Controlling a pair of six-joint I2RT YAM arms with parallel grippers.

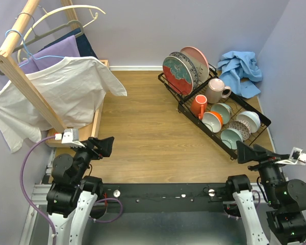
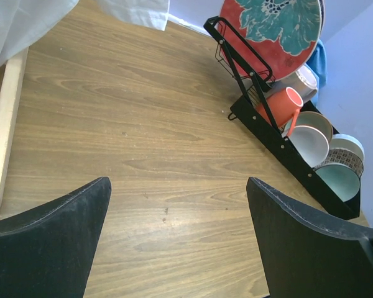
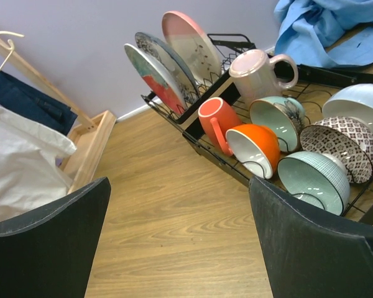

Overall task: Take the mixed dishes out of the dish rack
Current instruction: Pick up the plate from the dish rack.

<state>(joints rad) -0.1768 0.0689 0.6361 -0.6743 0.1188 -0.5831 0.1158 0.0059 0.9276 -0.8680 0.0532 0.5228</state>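
The black wire dish rack (image 1: 186, 106) stands at the right of the table, running diagonally. Three plates stand in its far slots: a red-and-teal one (image 1: 176, 75), a patterned one (image 1: 189, 65) and a pink-and-cream one (image 1: 200, 57). A pink mug (image 1: 216, 90), an orange mug (image 1: 198, 105), an orange bowl (image 1: 212, 121) and several pale-green, patterned and white bowls (image 1: 231, 138) fill the near part. The rack also shows in the left wrist view (image 2: 286, 149) and the right wrist view (image 3: 211, 152). My left gripper (image 1: 103, 147) and right gripper (image 1: 246, 153) are open and empty, raised near the table's front edge.
A wooden clothes stand (image 1: 25, 81) with hangers, a white T-shirt (image 1: 61, 97) and purple and navy garments fills the left side. Its wooden base (image 1: 98, 115) lies on the table. A blue cloth (image 1: 240, 69) is heaped behind the rack.
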